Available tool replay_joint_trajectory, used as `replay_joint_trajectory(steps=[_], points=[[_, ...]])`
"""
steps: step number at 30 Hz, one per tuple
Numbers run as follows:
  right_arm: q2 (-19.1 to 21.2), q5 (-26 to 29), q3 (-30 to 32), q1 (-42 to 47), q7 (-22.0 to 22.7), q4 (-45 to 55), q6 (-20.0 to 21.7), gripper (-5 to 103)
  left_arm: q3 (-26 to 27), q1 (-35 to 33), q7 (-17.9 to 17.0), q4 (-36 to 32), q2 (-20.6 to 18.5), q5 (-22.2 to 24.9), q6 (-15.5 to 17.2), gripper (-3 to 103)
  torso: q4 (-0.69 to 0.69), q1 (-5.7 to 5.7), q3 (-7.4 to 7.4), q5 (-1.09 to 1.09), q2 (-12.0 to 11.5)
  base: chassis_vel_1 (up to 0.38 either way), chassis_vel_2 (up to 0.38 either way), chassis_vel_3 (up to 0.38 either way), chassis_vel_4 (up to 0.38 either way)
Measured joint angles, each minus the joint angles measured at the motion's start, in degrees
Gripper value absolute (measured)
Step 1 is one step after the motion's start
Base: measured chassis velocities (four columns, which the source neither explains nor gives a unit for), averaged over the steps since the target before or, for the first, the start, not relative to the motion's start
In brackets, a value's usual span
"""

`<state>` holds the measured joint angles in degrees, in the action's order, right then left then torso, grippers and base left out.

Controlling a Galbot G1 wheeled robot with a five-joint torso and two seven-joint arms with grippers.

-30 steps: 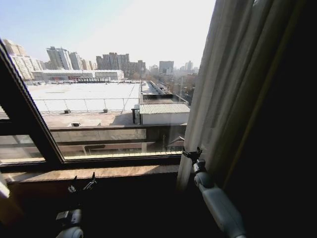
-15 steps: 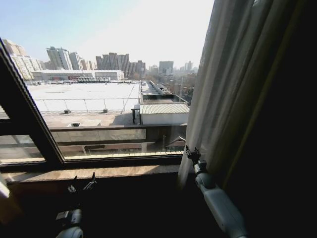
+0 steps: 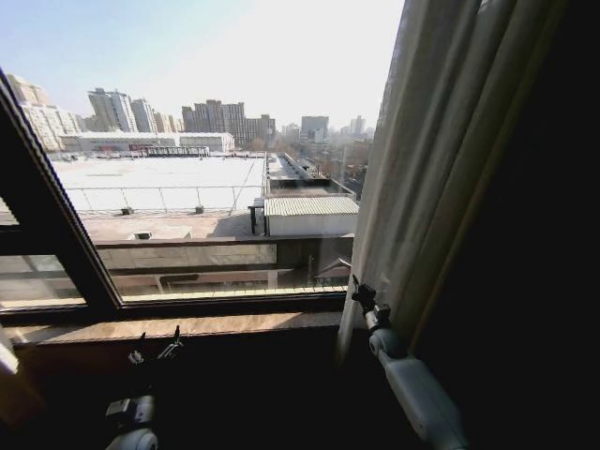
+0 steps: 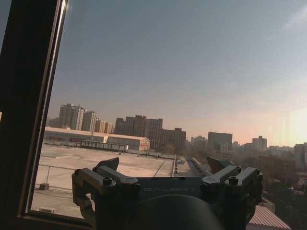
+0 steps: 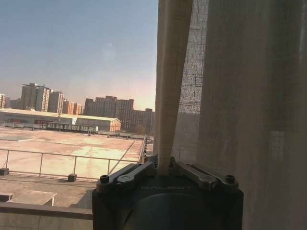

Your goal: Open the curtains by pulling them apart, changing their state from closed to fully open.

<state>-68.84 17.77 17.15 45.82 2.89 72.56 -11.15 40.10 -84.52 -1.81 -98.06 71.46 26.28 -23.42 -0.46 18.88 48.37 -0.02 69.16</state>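
judging from how things lie, the opening is well advanced on the side in view: the curtains (image 3: 441, 159) are gathered at the right of the head frame, and the wide window pane (image 3: 187, 169) across the left and centre is uncovered, with rooftops and distant towers seen through it. whether a second panel beyond the left edge is drawn back cannot be told. what is left appears to be only carrying the bunched edge further right.

the right tool (image 3: 364, 298) is seen at the lower centre-right of the head frame, at the inner edge of the fabric. in the right wrist view the right tool (image 5: 165, 167) is clenched on a narrow cream fold of the curtains (image 5: 170, 81), which rises straight up from between its closed fingers.

the left tool (image 3: 156, 349) is held low at the lower left of the head frame, below the stone sill (image 3: 187, 325), apart from any fabric. in the left wrist view its fingers (image 4: 103, 178) are spread and nothing is held.

the cloth is thin and sheer, an open weave showing as a fine grid where light passes, hanging in long soft vertical pleats; it is cream-beige and opaque where bunched. the window frame (image 3: 47, 216) is dark, rigid and straight-edged. the tools are of grey metal with bolted joints.
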Motion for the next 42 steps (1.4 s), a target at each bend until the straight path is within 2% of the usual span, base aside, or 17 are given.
replay_joint_trajectory(steps=[13,31,33,42], points=[[-0.1,0.2,0.1,0.2,-0.8,-0.4,-0.1,0,0.0,0.0,0.0,0.0,0.0,0.0,0.0,100,0.0,0.0,0.0,0.01,0.0,-0.125,-0.14,0.124,0.132],[-0.1,0.9,0.5,1.1,-2.1,-0.3,-1.9,0,0.0,0.0,0.0,0.0,0.0,0.0,0.0,100,-0.01,0.01,0.0,-0.03,0.0,-0.318,-0.315,0.314,0.318],[-0.1,0.9,0.4,1.1,-2.1,-0.4,-2.4,0,0.0,0.0,0.0,0.0,0.0,0.0,0.0,100,-0.01,0.0,0.0,0.04,0.0,-0.338,-0.292,0.353,0.323],[0.4,-2.9,-0.6,1.2,-2.0,-0.5,-2.3,0,0.0,0.0,0.1,0.0,0.0,0.0,0.0,100,-0.02,0.0,0.0,0.03,0.0,-0.135,-0.156,0.14,0.122]])
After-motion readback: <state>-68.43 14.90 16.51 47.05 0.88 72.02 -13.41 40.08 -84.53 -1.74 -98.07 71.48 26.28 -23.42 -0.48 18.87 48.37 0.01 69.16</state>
